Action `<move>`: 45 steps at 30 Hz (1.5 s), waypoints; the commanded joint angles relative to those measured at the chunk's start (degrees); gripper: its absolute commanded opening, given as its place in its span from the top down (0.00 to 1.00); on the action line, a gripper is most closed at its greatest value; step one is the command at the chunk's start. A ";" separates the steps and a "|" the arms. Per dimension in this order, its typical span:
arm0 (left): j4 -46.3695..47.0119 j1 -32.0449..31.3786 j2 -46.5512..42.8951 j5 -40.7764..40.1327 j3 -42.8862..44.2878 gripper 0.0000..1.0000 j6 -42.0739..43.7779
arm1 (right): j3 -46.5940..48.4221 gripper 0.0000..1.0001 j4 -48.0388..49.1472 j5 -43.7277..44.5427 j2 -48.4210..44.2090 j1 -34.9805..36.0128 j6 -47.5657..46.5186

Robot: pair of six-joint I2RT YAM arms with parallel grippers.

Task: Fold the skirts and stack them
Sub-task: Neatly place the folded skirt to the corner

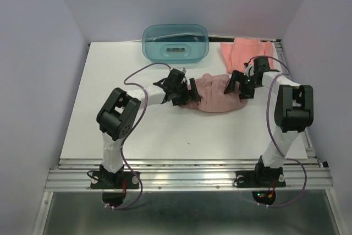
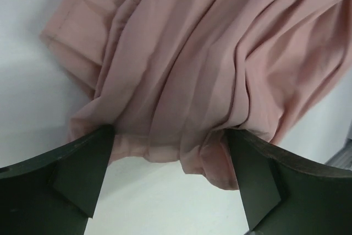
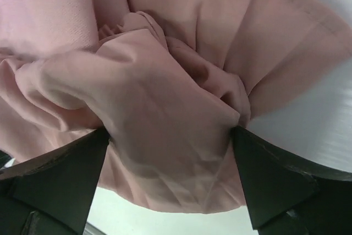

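Straddling a hemmed edge of the mauve-pink skirt [image 2: 209, 53], the left gripper [image 2: 170, 135] has its jaws spread wide, released, with pleated cloth lying in the gap and brushing both dark fingers [image 2: 82, 174]. The right gripper [image 3: 169, 133] is likewise spread wide, and a thick bunched fold of the same skirt bulges between its jaws and touches both inner faces; nothing shows them clenched on it. From above, this skirt lies crumpled a little right of the middle of the white worktop [image 1: 165, 136], the left gripper at its left end and the right gripper at its right end. The coral skirt [image 1: 245, 53] lies flat in the far right corner, apart from the mauve one and just behind the right arm's wrist. A translucent teal tub [image 1: 151, 48] stands at the middle of the far edge; a dark strip like a label shows in it, too small to read. Purple cables [image 1: 137, 72] loop along both arms, and the left one arcs over the worktop near the tub. Aluminium rails [image 1: 187, 177] run along the near edge, where both bases are bolted.
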 commanded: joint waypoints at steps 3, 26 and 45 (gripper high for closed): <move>2.91 -1.32 2.84 1.22 3.34 0.01 -1.95 | -4.20 0.00 9.33 -5.89 2.37 0.37 4.17; 7.66 -2.20 13.31 5.88 13.19 0.83 -1.07 | -6.58 0.03 18.58 -3.72 4.21 0.90 10.06; 5.91 -1.94 15.06 6.41 13.97 0.65 1.29 | -8.35 0.88 24.30 -8.62 8.78 1.42 9.54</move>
